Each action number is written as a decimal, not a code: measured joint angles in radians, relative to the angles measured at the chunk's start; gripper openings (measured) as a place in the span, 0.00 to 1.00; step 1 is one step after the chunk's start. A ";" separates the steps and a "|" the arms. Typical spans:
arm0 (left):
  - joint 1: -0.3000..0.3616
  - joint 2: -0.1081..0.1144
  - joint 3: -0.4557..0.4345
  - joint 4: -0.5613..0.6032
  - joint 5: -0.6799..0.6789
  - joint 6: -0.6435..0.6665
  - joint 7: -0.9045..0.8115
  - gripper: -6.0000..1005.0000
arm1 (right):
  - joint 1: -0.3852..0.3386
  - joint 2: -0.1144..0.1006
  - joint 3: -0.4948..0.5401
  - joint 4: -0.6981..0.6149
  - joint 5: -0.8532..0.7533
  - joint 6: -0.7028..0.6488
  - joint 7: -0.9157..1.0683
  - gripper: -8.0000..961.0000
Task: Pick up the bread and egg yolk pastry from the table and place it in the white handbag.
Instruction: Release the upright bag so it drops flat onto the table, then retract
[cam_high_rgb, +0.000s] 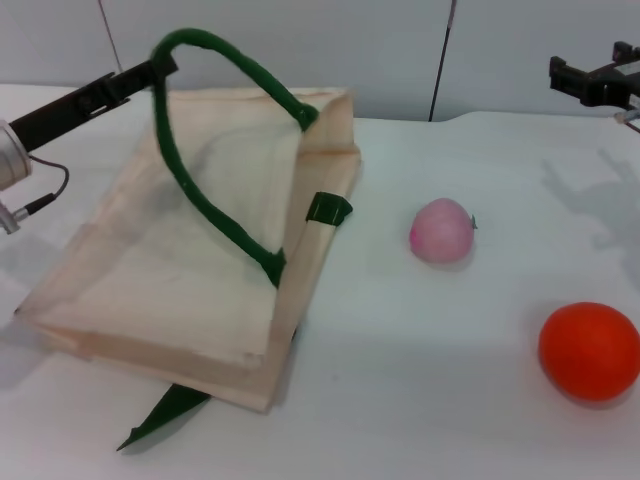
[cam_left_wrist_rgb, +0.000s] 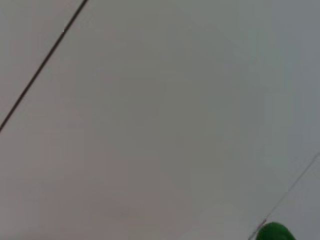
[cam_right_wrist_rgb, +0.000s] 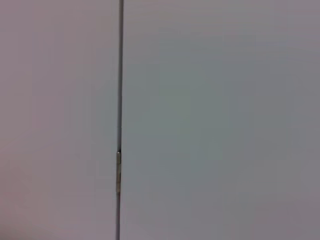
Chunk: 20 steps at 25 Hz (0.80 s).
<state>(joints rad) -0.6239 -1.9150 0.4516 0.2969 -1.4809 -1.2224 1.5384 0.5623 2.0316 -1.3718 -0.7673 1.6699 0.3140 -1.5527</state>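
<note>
The white handbag (cam_high_rgb: 150, 290) lies flat on the table at the left, a cream cloth tote with dark green strap handles. My left gripper (cam_high_rgb: 163, 69) is opening to let go of one green handle (cam_high_rgb: 225, 55), which still stands in an arch above the bag. A bit of that green handle (cam_left_wrist_rgb: 274, 233) shows in the left wrist view. My right gripper (cam_high_rgb: 562, 78) hangs raised at the far right, open and empty. The bread and the egg yolk pastry are not in view. The right wrist view shows only a blank wall.
A pink ball (cam_high_rgb: 441, 231) lies on the white table right of the bag. A larger orange ball (cam_high_rgb: 590, 351) lies at the right front. The second green strap (cam_high_rgb: 165, 412) sticks out under the bag's near edge.
</note>
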 joint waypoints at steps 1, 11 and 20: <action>0.000 -0.002 0.000 0.000 -0.002 -0.017 0.015 0.62 | 0.000 0.000 0.004 0.001 0.001 0.000 0.000 0.93; -0.010 -0.023 -0.003 0.003 0.016 -0.127 0.142 0.82 | 0.004 -0.001 0.022 0.009 0.003 0.007 -0.001 0.93; 0.030 -0.047 -0.020 0.001 -0.154 -0.123 0.261 0.87 | -0.002 0.002 0.069 0.062 0.313 0.078 -0.267 0.93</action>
<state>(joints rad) -0.5942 -1.9625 0.4315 0.2980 -1.6351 -1.3454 1.7998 0.5600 2.0337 -1.3024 -0.7055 1.9827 0.3919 -1.8200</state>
